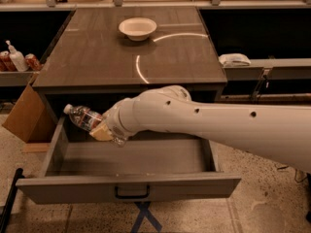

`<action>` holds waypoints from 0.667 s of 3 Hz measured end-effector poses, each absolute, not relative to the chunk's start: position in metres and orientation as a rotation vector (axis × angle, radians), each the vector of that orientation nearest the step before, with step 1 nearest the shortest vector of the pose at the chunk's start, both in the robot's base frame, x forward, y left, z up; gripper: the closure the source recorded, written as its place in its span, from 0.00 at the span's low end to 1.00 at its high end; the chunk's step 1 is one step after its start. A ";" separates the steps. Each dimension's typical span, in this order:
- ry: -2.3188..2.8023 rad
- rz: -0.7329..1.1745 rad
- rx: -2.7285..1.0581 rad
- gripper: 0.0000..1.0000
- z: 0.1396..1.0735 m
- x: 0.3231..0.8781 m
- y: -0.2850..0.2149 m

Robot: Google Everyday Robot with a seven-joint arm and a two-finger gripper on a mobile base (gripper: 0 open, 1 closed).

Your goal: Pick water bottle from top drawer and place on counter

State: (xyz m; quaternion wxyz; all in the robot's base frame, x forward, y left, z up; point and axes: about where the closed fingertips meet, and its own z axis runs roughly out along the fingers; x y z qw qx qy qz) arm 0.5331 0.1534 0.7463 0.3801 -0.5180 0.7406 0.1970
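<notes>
Progress: I have the small clear ribbed plastic water bottle (86, 119) clamped in the white arm's gripper (104, 131), over the left rear of the open grey-brown top drawer (194, 183) | left: raise onto the glossy grey-brown counter (87, 57), then release | axis: tilted, white cap pointing up-left, base toward the gripper
</notes>
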 end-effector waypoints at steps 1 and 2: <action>1.883 0.433 -1.289 1.00 0.779 0.541 0.125; 1.883 0.435 -1.285 1.00 0.781 0.542 0.123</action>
